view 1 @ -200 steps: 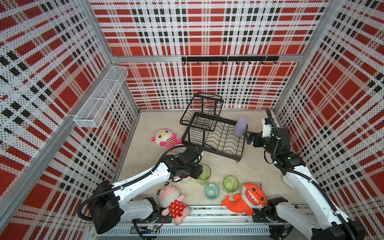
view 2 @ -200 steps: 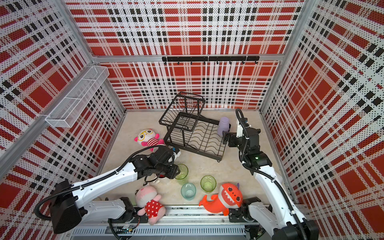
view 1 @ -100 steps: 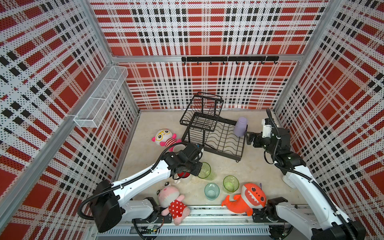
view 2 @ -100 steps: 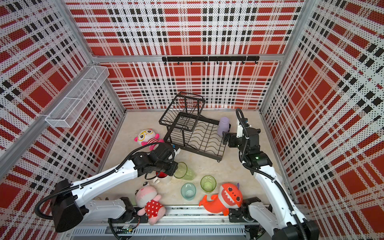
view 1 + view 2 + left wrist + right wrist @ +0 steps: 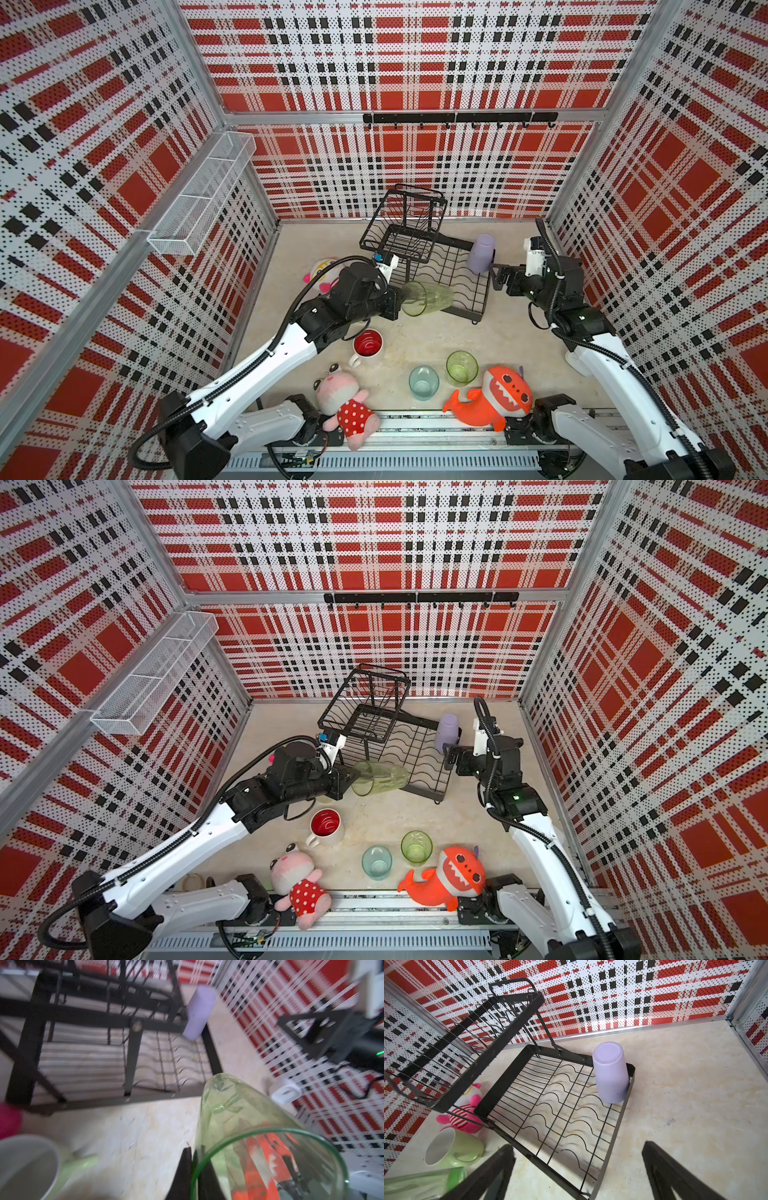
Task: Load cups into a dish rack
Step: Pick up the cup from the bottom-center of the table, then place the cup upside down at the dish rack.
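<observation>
- The tall clear green glass [image 5: 430, 297], see-through and flaring toward its mouth, lies almost sideways in the left gripper [image 5: 400, 296], which is clenched on its rim. Its base points over the near edge of the dish rack [image 5: 502, 1082], a black wire frame with a small raised basket above a wider base of wavy slots. Whether glass and wire touch cannot be told.
- The lilac tumbler [image 5: 481, 253] stands upside down in the base's far right corner, leaning on the rim.
- On the table in front of the rack, the white mug with red inside [image 5: 368, 345] stands upright. The teal glass [image 5: 424, 381] and short green glass [image 5: 461, 368] stand side by side next to an orange shark plush [image 5: 494, 399]. A pink plush in a dotted dress [image 5: 340, 399] lies at the front rail.
- The right gripper [image 5: 500, 280] hovers just beside the rack's right side, released, jaws spread wide.
- Only the right wrist view clearly shows the pale green mug [image 5: 456, 1150], on its side with a white interior, near the rack's front left corner. A pink striped plush [image 5: 465, 1111] lies behind it, under the raised basket. In both top views the left arm covers the mug.
- The blurred left wrist view alone shows the fingers [image 5: 185, 1169] set on either side of the glass wall.
</observation>
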Robot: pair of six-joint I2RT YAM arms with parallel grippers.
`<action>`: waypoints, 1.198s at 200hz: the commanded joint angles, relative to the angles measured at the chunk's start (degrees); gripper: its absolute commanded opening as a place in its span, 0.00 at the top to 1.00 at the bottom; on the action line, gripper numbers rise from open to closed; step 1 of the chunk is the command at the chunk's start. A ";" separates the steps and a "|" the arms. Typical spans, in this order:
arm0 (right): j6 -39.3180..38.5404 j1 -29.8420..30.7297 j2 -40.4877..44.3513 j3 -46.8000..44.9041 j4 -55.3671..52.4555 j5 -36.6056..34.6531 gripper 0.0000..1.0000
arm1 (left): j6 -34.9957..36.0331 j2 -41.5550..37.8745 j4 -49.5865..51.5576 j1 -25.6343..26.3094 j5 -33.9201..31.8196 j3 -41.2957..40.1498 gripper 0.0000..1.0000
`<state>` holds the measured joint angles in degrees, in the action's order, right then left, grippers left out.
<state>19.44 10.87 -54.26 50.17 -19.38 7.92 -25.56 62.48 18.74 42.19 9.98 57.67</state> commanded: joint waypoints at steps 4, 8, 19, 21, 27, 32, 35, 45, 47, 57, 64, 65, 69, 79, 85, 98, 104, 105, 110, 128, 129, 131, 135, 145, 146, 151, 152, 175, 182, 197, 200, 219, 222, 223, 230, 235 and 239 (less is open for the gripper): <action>2.09 0.20 0.38 4.38 -1.86 6.54 0.00 | -2.78 -2.11 -19.68 0.08 5.08 -2.59 1.00; 2.24 0.19 -0.06 5.28 -2.44 7.83 0.00 | -2.90 -2.18 -21.14 0.04 5.14 -2.96 1.00; 2.33 0.20 -1.23 8.10 -4.38 11.59 0.00 | -3.26 -2.19 -24.54 0.00 5.28 -3.89 1.00; 2.39 0.16 -1.45 8.56 -4.73 12.23 0.00 | -3.26 -2.19 -25.02 -0.01 5.35 -4.06 1.00; 2.46 0.09 -1.96 10.11 -5.80 14.03 0.00 | -3.27 -1.94 -26.35 -0.07 5.49 -4.37 1.00; 2.57 -0.02 -2.39 11.26 -6.41 15.44 0.00 | -3.16 -1.77 -27.37 -0.09 5.65 -4.53 1.00; 2.66 -0.10 -2.47 11.87 -6.72 16.19 0.00 | -2.91 -1.64 -27.89 -0.10 5.74 -4.62 1.00; 3.46 -0.47 -2.68 13.46 -7.20 18.31 0.00 | -1.90 -1.62 -29.36 -0.17 5.48 -4.96 1.00; 3.75 -0.56 -2.69 13.83 -7.42 18.52 0.00 | -1.70 -1.65 -29.59 -0.22 5.31 -5.05 1.00; 5.52 -1.29 -3.20 15.40 -7.86 20.49 0.00 | -1.27 -2.11 -31.85 -0.64 4.27 -6.11 1.00; 6.87 -2.13 -3.66 16.27 -7.59 23.72 0.00 | -1.44 -2.52 -34.34 -1.15 4.00 -7.23 1.00; 7.07 -2.24 -3.70 16.36 -7.55 24.25 0.00 | -1.43 -2.61 -34.80 -1.24 4.04 -7.44 1.00; 7.92 -2.56 -3.98 16.67 -6.98 26.43 0.00 | -1.42 -2.93 -36.70 -1.54 4.35 -8.23 1.00; 10.40 -2.96 -4.80 16.89 -4.99 31.84 0.00 | -1.46 -3.47 -40.67 -2.02 4.99 -10.02 1.00; 11.73 -2.96 -5.26 16.89 -3.56 35.00 0.00 | -0.87 -3.59 -42.57 -2.12 5.49 -10.67 1.00; 15.99 -2.96 -6.09 16.39 0.05 40.98 0.00 | 2.61 -3.21 -44.36 -2.07 8.36 -11.17 1.00; 17.12 -2.96 -6.35 16.15 1.52 43.40 0.00 | 4.03 -2.92 -44.60 -1.99 9.38 -11.09 1.00; 17.29 -2.96 -6.37 16.08 1.75 43.75 0.00 | 4.07 -2.86 -44.68 -1.96 9.54 -11.09 1.00; 17.93 -2.92 -6.54 15.86 2.69 45.43 0.00 | 5.89 -2.69 -44.95 -1.94 10.14 -11.13 1.00; 16.56 -2.89 -6.64 16.00 1.10 46.57 0.00 | 8.47 -2.54 -46.80 -2.18 10.50 -12.08 1.00; 16.40 -2.88 -6.65 16.01 0.92 46.57 0.00 | 8.58 -2.54 -46.96 -2.19 10.50 -12.11 1.00; 16.11 -2.90 -6.65 15.96 0.63 46.61 0.00 | 8.78 -2.54 -47.31 -2.25 10.50 -12.33 1.00; 15.76 -2.88 -6.60 15.86 0.30 46.81 0.00 | 9.00 -2.54 -48.08 -2.37 10.65 -12.72 1.00; 15.54 -2.94 -6.43 15.22 0.25 47.49 0.00 | 9.73 -2.38 -50.14 -2.71 12.39 -13.66 1.00; 15.58 -2.91 -6.41 15.13 0.32 47.60 0.00 | 9.78 -2.37 -50.31 -2.72 12.54 -13.74 1.00; 15.93 -2.88 -6.39 14.57 0.95 48.41 0.00 | 10.26 -2.23 -51.03 -2.74 13.13 -14.00 1.00; 16.04 -2.88 -6.34 14.45 1.11 48.59 0.00 | 10.35 -2.21 -51.10 -2.74 13.18 -14.04 1.00; 21.15 -2.51 -6.08 11.01 8.50 53.59 0.00 | 12.16 -1.41 -51.41 -2.79 12.75 -14.08 1.00; 22.97 -2.20 -5.91 9.95 10.98 54.68 0.00 | 12.58 -1.18 -51.56 -2.78 12.45 -13.99 1.00; 24.51 -1.31 -6.02 9.08 13.04 56.00 0.00 | 13.62 -0.79 -54.17 -2.75 12.84 -14.70 1.00; 24.50 -1.10 -6.11 9.09 12.98 56.13 0.00 | 13.75 -0.76 -54.89 -2.76 12.99 -14.96 1.00; 24.17 -0.44 -6.52 8.91 12.17 56.74 0.00 | 15.14 0.04 -59.40 -2.67 14.89 -16.30 1.00; 24.11 -0.37 -6.59 8.83 12.09 56.80 0.00 | 15.52 0.21 -59.69 -2.65 14.83 -16.35 1.00; 24.09 -0.35 -6.62 8.81 12.09 56.83 0.00 | 15.62 0.29 -59.74 -2.65 14.73 -16.36 1.00; 24.05 -0.18 -6.65 8.57 11.68 57.02 0.00 | 16.20 0.65 -60.26 -2.56 14.42 -16.38 1.00; 24.11 -0.01 -6.65 8.26 11.56 57.23 0.00 | 16.48 0.99 -60.60 -2.56 14.27 -16.36 1.00; 24.24 0.12 -6.58 7.92 11.55 57.41 0.00 | 16.78 1.18 -60.88 -2.56 14.27 -16.36 1.00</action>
<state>42.63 10.09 -60.99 59.18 -9.98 62.28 -11.75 62.92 -33.61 39.66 22.83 41.45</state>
